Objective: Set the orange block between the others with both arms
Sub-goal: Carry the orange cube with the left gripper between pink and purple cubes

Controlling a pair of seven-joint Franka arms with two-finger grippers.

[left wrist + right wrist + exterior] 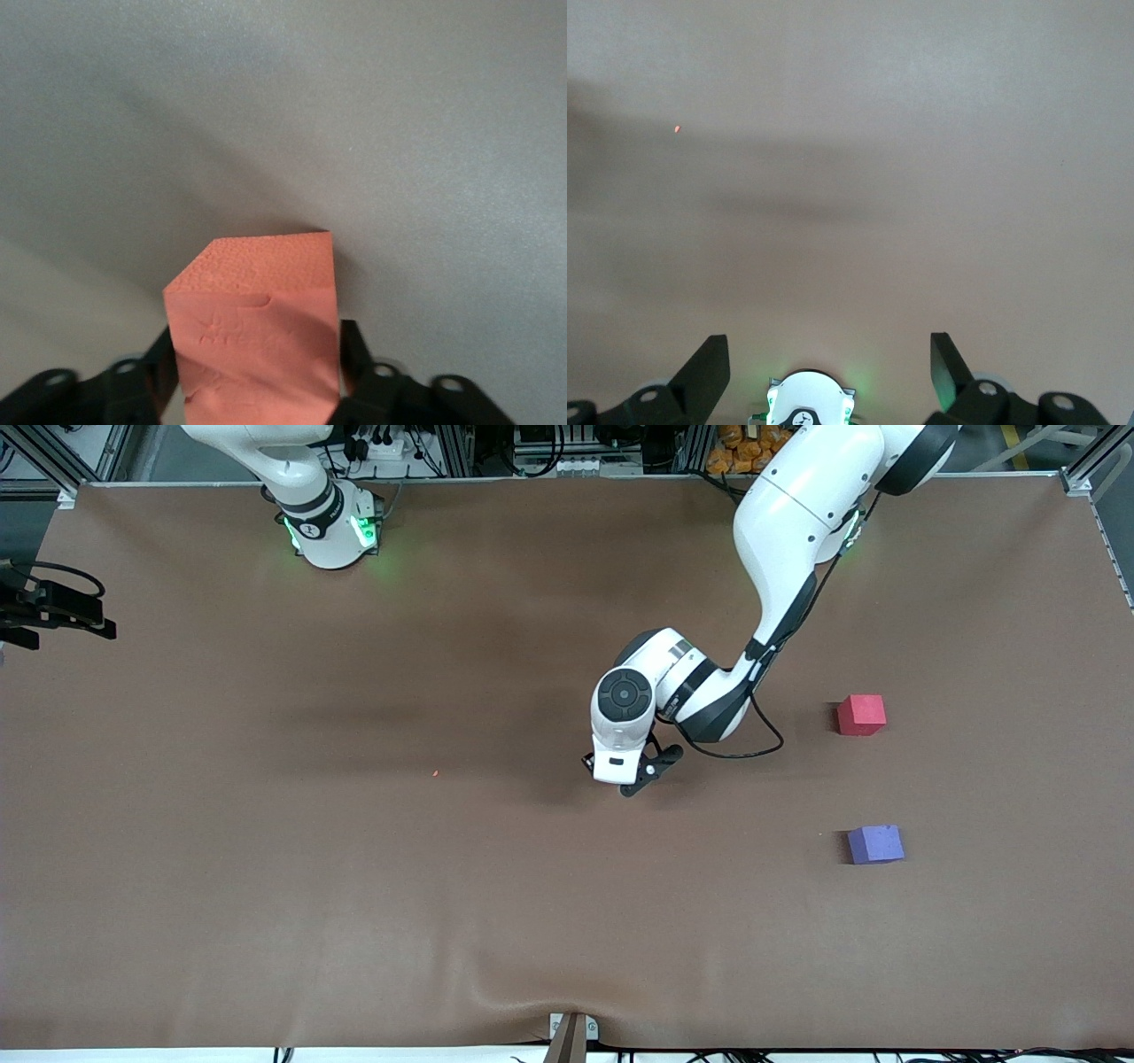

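In the left wrist view the orange block [257, 301] stands between the fingers [356, 354] of my left gripper [252, 359], which are closing on its two sides; it seems to rest on the brown mat. In the front view the left gripper [625, 778] is low over the middle of the table and its white hand hides the block. The pinkish-red cube [861, 715] and the purple-blue cube [875, 844] lie toward the left arm's end, the purple-blue one nearer the front camera, with a gap between them. My right gripper [828, 354] waits open, high over the table's end.
My black right gripper hangs at the table edge at the right arm's end. A tiny orange speck [435, 772] lies on the mat [266, 868]. The mat has a fold [567, 992] at the front edge above a small bracket [571, 1036].
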